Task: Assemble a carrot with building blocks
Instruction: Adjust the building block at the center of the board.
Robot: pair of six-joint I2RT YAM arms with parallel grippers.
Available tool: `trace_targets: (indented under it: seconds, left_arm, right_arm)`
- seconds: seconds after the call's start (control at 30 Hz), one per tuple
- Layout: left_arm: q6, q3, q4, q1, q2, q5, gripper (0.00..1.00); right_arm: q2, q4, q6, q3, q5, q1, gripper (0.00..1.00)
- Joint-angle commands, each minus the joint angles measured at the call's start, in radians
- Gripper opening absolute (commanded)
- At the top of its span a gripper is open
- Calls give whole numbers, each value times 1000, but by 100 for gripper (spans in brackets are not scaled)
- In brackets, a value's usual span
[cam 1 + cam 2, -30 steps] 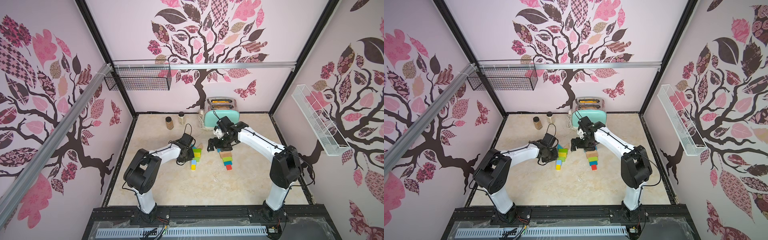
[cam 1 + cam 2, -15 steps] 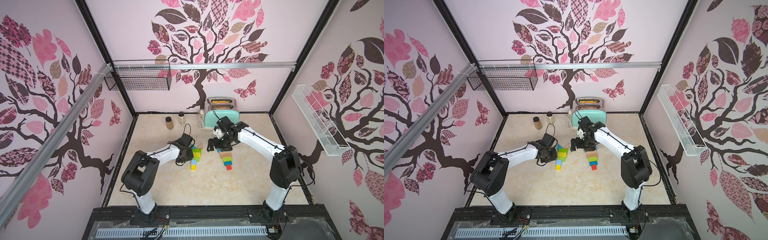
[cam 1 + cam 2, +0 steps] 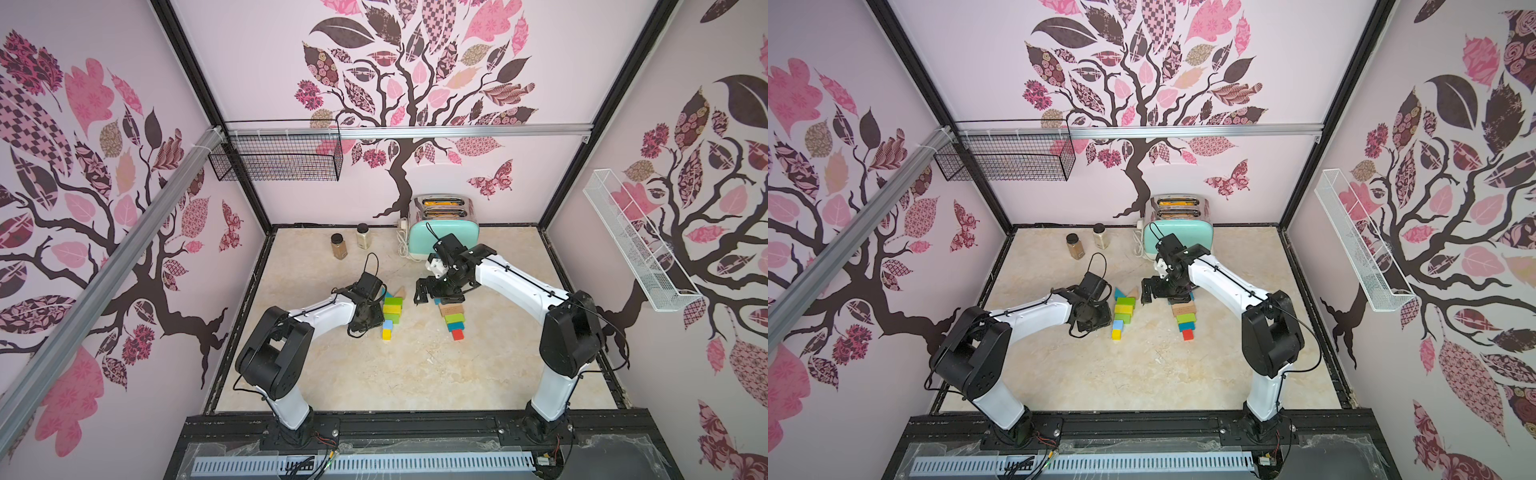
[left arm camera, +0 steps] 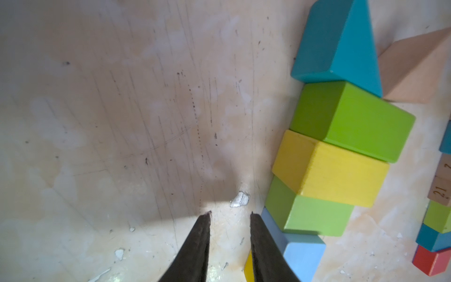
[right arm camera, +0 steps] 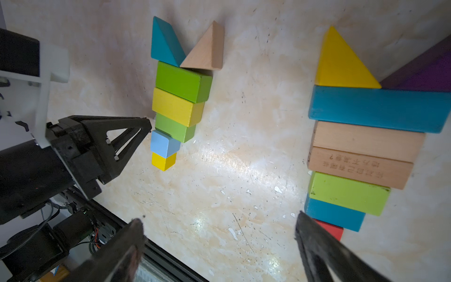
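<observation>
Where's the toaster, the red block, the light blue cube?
toaster (image 3: 419,237), in a top view, mint side
red block (image 3: 458,334), in a top view, top face
light blue cube (image 5: 162,143), right wrist view, top face

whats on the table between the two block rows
Nothing but small white flecks: bare table between the yellow-cube row and the red-cube row, seen in the right wrist view.

Toward my base from the yellow-green block row, the counter is bare. A lane runs between that row and the red-tipped row, my right jaws over its far end. My left jaws crowd the yellow-green row's outer flank.
</observation>
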Motion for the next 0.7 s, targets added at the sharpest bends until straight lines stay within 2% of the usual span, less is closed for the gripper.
trace_targets:
  seconds: [0.0,0.23,0.67]
  left_arm:
    - [-8,13,26,-15,25,22,32]
    - [-12,8,26,-34,33,35,31]
    - [-11,24,-29,-34,4,-34,33]
  right_arm:
    - [-17,10,4,-4,-2,5,99]
    - [-15,9,3,-2,-2,5,99]
    - [-18,9,2,-5,-3,7,99]
